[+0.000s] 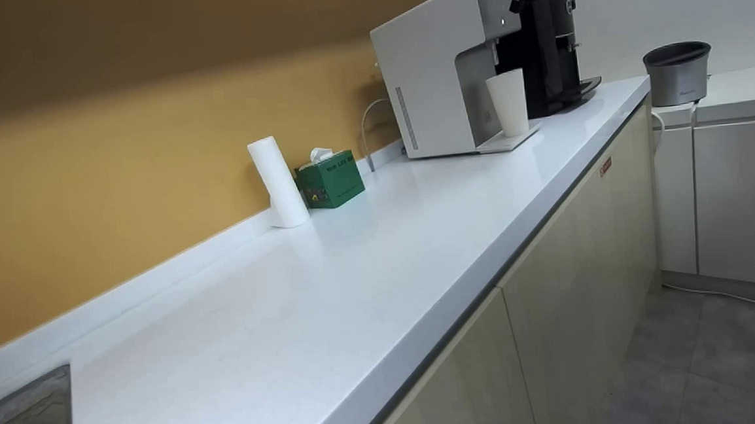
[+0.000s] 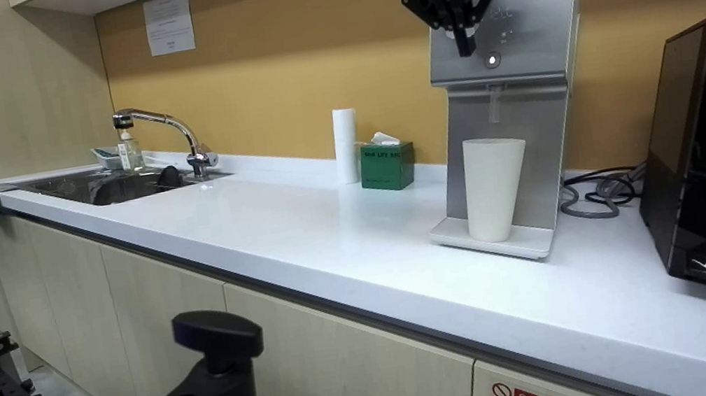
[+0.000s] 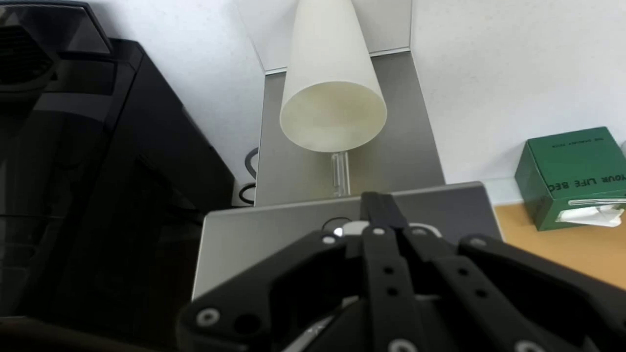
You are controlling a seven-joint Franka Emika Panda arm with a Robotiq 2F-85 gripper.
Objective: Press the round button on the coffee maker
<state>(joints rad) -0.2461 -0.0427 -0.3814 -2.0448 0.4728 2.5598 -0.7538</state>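
"Where's the round button?"
"Lit, on the front of the silver machine, above the cup!"
"And the end effector?"
"Pinched narrow, empty — near the button, off to its side. Approach looks nearly done — press still left, I'd say."

Silver-grey machine, white-lit round button, black pincer, off-white cup, green tissue box, ochre wall

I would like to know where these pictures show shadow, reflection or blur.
In both exterior views, the orange wall is shaded toward its top, and the glossy white countertop carries soft reflections; in an exterior view, the small round grey button glows white; in the wrist view, the black jointed gripper looks softer than the green rectangular tissue box.
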